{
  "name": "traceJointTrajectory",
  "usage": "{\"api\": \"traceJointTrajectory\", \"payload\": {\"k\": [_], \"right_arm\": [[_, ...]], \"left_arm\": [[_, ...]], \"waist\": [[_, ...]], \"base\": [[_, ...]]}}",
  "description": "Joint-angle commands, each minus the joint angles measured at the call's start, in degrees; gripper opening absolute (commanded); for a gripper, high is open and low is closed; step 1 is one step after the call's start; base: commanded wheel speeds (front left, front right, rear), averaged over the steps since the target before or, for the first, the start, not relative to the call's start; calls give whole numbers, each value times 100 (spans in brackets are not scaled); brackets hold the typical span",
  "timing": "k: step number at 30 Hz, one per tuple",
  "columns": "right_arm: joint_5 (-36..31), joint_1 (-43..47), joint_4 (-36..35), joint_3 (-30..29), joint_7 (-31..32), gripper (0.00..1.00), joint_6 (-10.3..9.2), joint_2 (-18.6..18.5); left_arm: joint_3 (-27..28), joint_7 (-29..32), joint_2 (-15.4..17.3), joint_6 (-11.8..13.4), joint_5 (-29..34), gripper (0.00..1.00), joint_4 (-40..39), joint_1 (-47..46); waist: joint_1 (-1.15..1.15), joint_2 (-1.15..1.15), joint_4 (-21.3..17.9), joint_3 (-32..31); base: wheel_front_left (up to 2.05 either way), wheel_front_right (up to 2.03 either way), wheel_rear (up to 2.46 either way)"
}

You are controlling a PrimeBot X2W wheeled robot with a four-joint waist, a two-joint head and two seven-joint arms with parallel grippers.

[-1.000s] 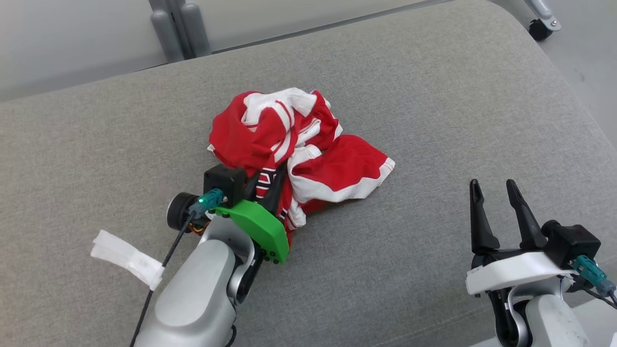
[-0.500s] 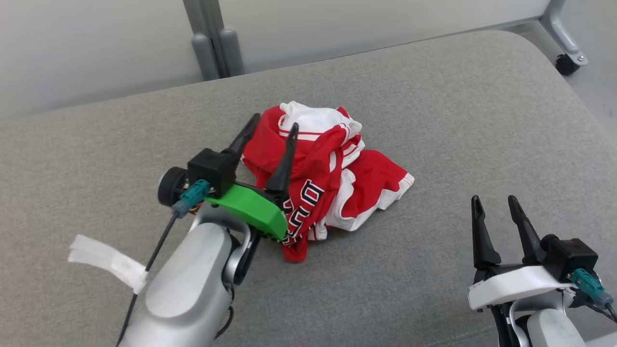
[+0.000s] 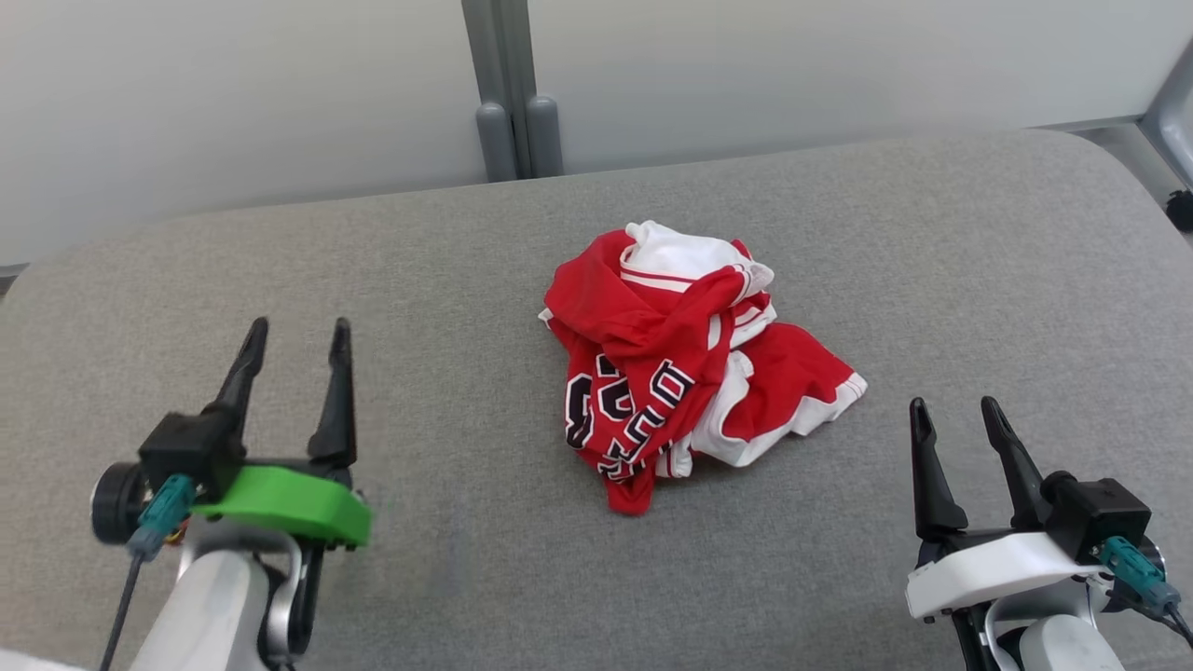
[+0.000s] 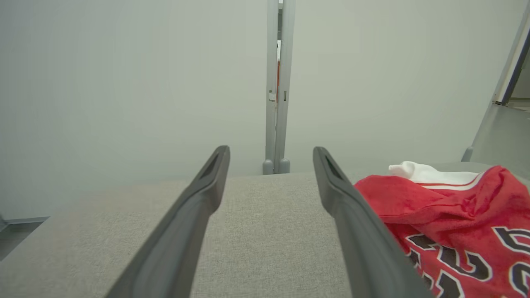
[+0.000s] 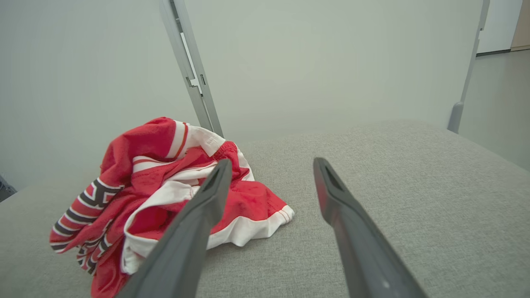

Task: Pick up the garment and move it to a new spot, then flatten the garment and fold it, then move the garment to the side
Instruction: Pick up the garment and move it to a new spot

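Left gripper (image 3: 298, 328), right gripper (image 3: 953, 405) both wide open, empty. Garment (image 3: 680, 373) lay crumpled at 12 o'clock, touching neither; flattening, folding, side-move looked undone.

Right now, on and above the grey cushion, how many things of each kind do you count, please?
red and white garment: 1
grippers: 2 (left gripper, right gripper, both open)
Total: 3
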Motion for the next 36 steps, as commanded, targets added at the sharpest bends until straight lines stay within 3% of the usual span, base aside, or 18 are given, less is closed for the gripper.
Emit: {"api": "traceJointTrajectory", "payload": {"k": [1, 7, 17, 36], "right_arm": [[-57, 68, -9, 4, -18, 100, -2, -10], [-141, 99, -33, 3, -18, 100, -2, -9], [-176, 146, 13, 94, -18, 100, -2, -10], [-211, 201, 100, 148, -18, 100, -2, -9]], "left_arm": [[153, -2, 71, 32, 55, 100, -101, 253], [711, -3, 150, -21, 215, 100, -397, 972], [1001, -4, -100, -334, 546, 100, -591, 1599], [1572, -4, -553, -797, 933, 100, -431, 1694]], "waist": [[0, 0, 106, -94], [0, 0, 216, -150], [0, 0, 239, -172], [0, 0, 237, -172]], "base": [[0, 0, 0], [0, 0, 0], [0, 0, 0], [0, 0, 0]]}}
